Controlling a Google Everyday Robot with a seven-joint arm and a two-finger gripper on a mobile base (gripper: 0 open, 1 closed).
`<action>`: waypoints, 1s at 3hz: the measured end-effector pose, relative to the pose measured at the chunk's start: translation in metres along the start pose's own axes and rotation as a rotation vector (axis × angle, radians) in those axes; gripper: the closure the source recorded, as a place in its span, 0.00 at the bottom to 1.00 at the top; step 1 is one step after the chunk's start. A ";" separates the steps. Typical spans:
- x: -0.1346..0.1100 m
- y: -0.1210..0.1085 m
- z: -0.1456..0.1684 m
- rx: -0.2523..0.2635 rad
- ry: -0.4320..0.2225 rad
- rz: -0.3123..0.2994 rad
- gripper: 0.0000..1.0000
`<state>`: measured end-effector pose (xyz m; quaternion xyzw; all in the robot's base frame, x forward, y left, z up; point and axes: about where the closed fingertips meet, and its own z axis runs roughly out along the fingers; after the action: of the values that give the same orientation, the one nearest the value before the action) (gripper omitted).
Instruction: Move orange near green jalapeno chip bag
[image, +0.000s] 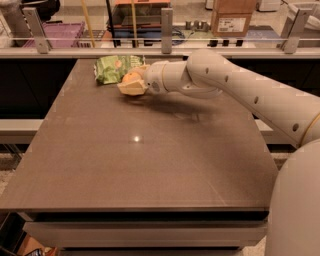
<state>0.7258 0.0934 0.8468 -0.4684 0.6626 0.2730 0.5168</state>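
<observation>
Your gripper at far left part of brown table, fingers opening at orange. Orange just beside right end of green jalapeno chip bag; contact with bag unclear. Bag lies flat. Arm reaches in from right.

Smooth cream-white tubular plastic arm was dotted with small dark screw holes, a thin yellow band ringed one joint, pale cream two-finger gripper sat over the far left of the brown table, opening at the round orange fruit, bulky white rounded body shell bore no markings.
</observation>
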 end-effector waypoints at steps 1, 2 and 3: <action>0.000 0.002 0.002 -0.004 -0.001 0.000 0.57; 0.000 0.002 0.002 -0.004 -0.001 0.000 0.36; 0.000 0.002 0.002 -0.004 -0.001 0.000 0.13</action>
<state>0.7251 0.0961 0.8462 -0.4694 0.6619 0.2746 0.5159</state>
